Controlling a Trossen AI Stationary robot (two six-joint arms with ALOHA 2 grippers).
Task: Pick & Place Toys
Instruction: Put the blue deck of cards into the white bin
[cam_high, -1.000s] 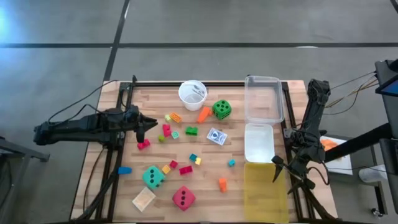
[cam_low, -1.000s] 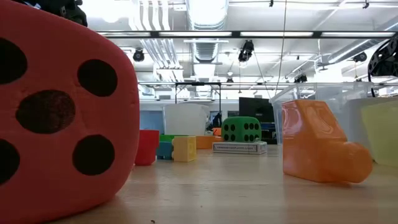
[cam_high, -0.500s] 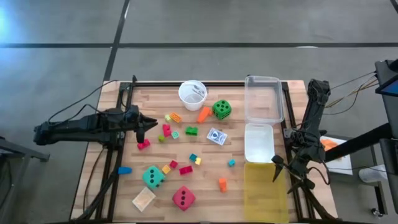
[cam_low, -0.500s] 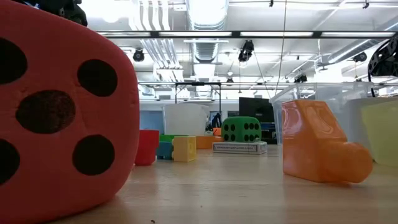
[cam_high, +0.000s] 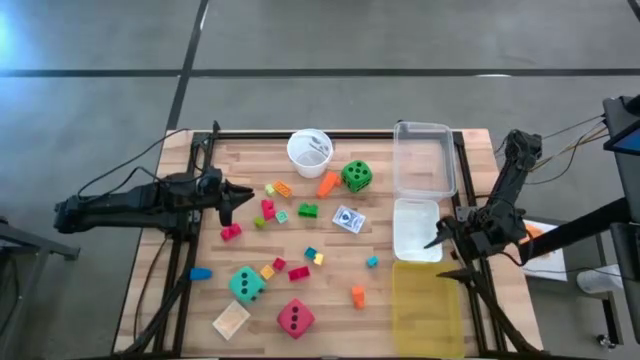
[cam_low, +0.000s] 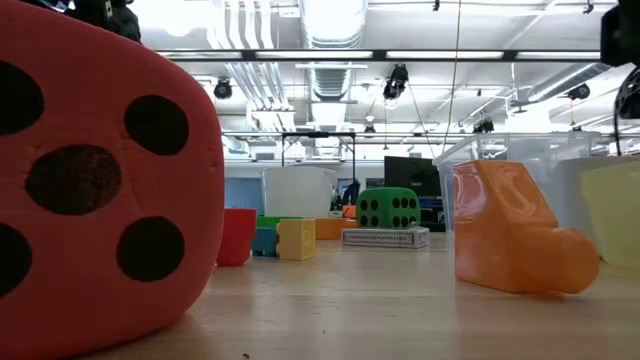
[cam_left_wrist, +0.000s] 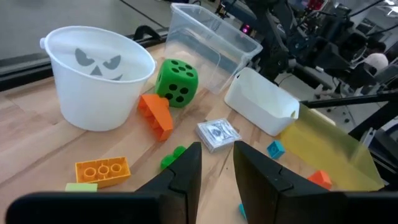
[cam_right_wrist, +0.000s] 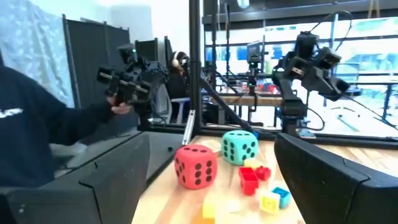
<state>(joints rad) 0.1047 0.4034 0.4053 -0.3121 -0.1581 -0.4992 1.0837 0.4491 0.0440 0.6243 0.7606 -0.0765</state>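
Toys lie scattered on the wooden table: a green die (cam_high: 356, 175), a teal die (cam_high: 246, 284), a red-pink die (cam_high: 295, 319), a card pack (cam_high: 348, 219), a tan tile (cam_high: 231, 320) and several small coloured blocks (cam_high: 307, 210). My left gripper (cam_high: 246, 197) hovers at the table's left side, its fingers a narrow gap apart (cam_left_wrist: 217, 165), empty. My right gripper (cam_high: 440, 250) is wide open (cam_right_wrist: 211, 186) and empty over the white and yellow bins at the right. It points toward the table's left, at the red-pink die (cam_right_wrist: 196, 165) and teal die (cam_right_wrist: 240, 147).
A white cup (cam_high: 310, 150) stands at the far middle. A clear bin (cam_high: 422, 160), a white bin (cam_high: 416, 228) and a yellow bin (cam_high: 428, 305) line the right side. A person (cam_right_wrist: 37, 124) shows beyond the table in the right wrist view.
My right gripper has moved toward the table's far edge, from beside the yellow bin to over the join of the white and yellow bins, and has turned toward the table's left. The toys have kept still.
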